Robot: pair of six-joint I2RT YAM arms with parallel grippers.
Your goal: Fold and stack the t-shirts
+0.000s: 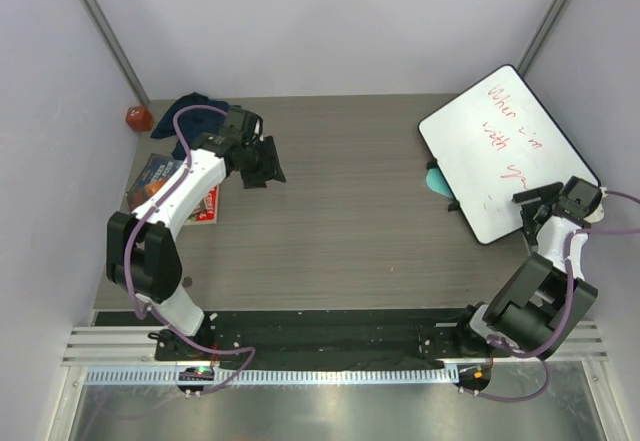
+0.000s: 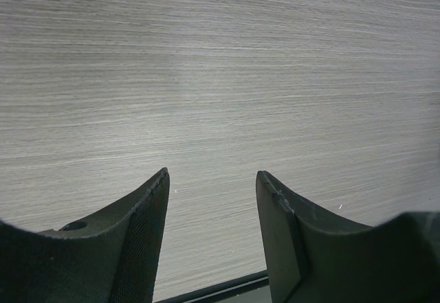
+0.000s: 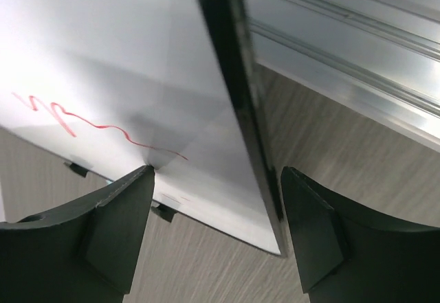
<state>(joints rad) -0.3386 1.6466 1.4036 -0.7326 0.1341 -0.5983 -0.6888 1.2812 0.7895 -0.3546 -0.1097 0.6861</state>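
Note:
One dark navy t-shirt lies crumpled at the table's back left corner, partly hidden behind my left arm. My left gripper hovers just right of it, open; in the left wrist view the left gripper has only bare wood-grain table between its fingers. My right gripper is at the near right edge of a whiteboard. In the right wrist view the right gripper stands open, with the corner of the whiteboard between its fingers and not clamped.
A red ball-like object sits at the far left by the wall. A colourful booklet lies under my left arm. A teal flat piece pokes out from under the whiteboard's left edge. Metal rails border the table along the near edge.

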